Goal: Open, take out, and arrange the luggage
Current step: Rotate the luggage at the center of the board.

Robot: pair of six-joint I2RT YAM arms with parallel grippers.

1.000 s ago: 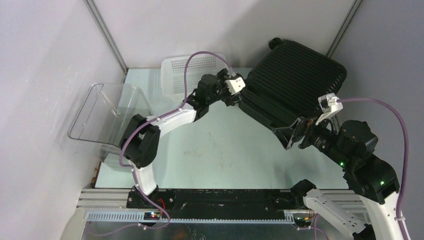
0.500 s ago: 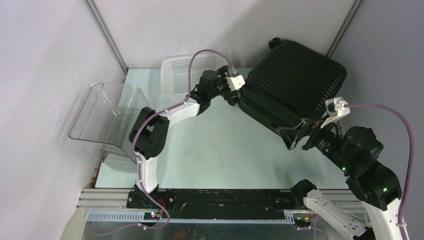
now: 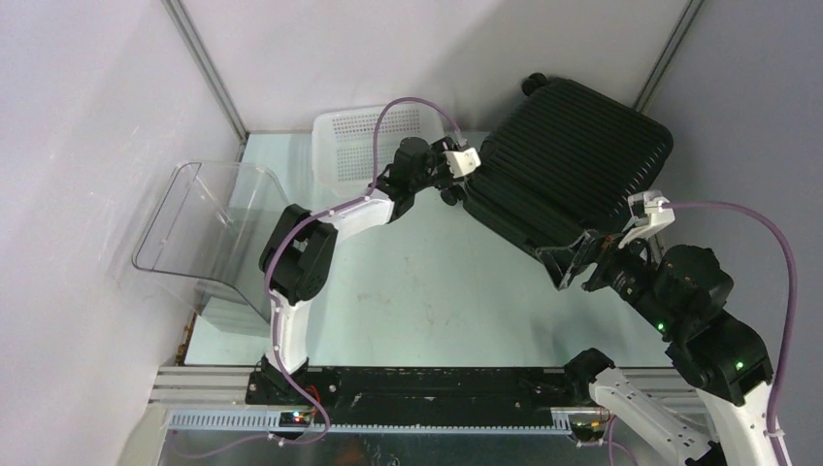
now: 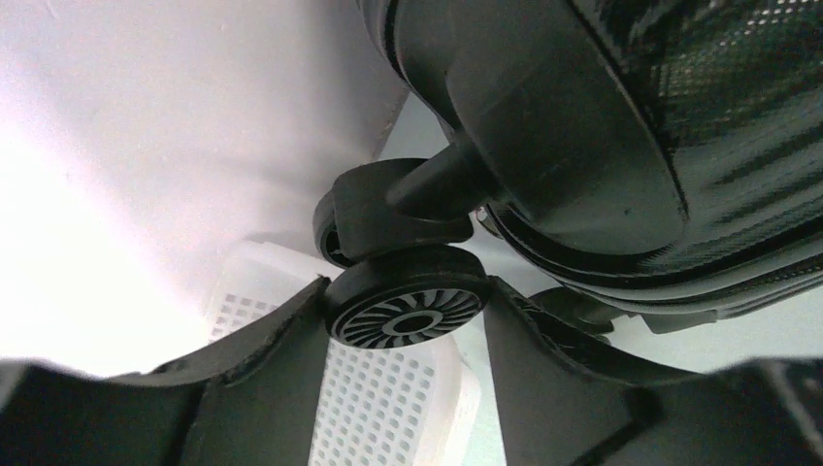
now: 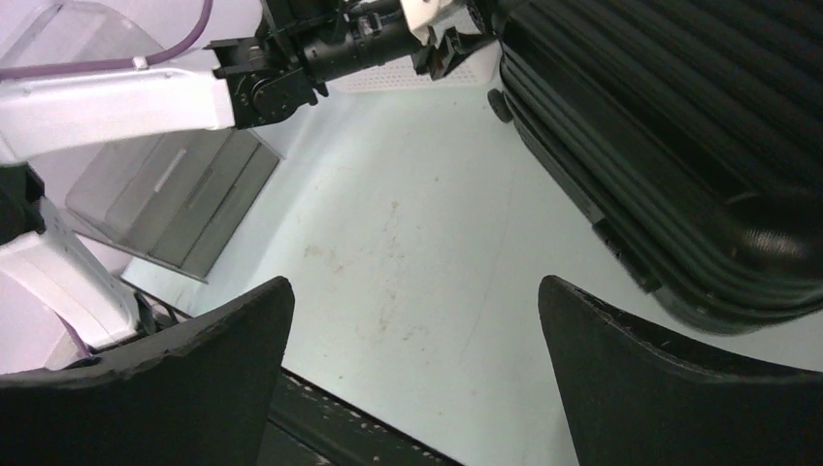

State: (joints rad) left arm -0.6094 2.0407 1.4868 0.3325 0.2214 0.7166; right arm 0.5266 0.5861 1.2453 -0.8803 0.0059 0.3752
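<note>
Left wrist: L pincer (image 4: 405, 284) astride spoked round wheel (image 4: 408, 311) of ribbed luggage (image 4: 582, 146), grip unclear; R pincer (image 5: 415, 286) apart

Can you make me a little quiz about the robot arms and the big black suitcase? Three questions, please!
1. True or false: the luggage is lying open with its lid flipped back.
2. Pick one: what sits between the fingers of the left gripper? A) a wheel of the luggage, B) a ball, C) a shoe.
3. Fill in the gap: the right gripper, beside the near corner of the luggage, is wide ____ with nothing between its fingers.

Key:
1. False, it is closed.
2. A.
3. open.
</note>
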